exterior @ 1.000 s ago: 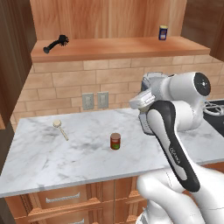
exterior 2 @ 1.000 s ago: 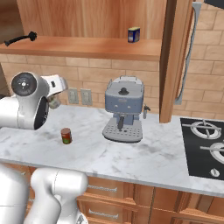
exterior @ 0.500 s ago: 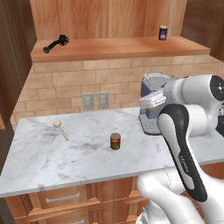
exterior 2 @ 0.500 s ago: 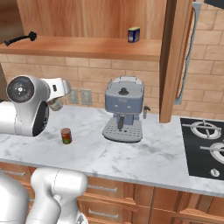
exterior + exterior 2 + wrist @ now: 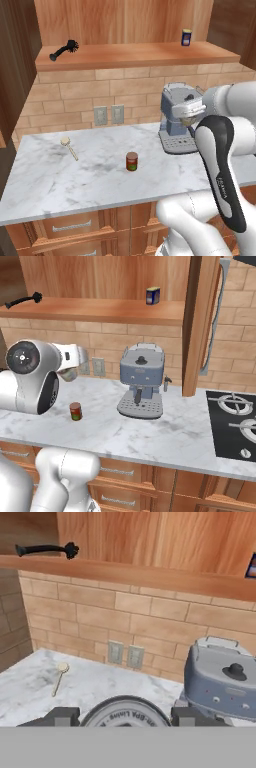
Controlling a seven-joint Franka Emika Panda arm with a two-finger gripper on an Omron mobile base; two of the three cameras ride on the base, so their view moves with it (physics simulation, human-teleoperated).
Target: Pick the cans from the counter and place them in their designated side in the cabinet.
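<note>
In the left base view, your gripper (image 5: 189,119) is raised in front of the coffee machine (image 5: 176,120), well above the worktop (image 5: 75,185), with a can (image 5: 188,120) tucked between the fingers. It sits high, I judge, because the next stop is the cabinet (image 5: 135,52) shelf overhead, not the marble. The second can (image 5: 131,161), dark red with a green band, stands upright near the middle of the worktop, well apart from the arm. A spoon (image 5: 69,148) lies further left. Up on the shelf, a brush (image 5: 64,50) lies at the left end and a blue can (image 5: 186,37) stands at the right (that one is not yours to move).

In the right base view, the gripper (image 5: 75,368) pokes out from behind the big white joint, near the wall sockets (image 5: 98,366). The silver can (image 5: 68,374) hangs under it, mostly hidden. The red can (image 5: 75,411) stands just below on the worktop (image 5: 170,436), left of the coffee machine (image 5: 141,386). The shelf (image 5: 100,308) runs above.

In the hand view, the fingers (image 5: 56,717) are pinching the can (image 5: 126,714) from both sides. You see its round silver end with a ring of small lettering; the label is out of sight. The hand looks level at the brick wall, with the shelf (image 5: 150,577) edge and brush (image 5: 47,549) above, which suits a lift toward the cabinet.
</note>
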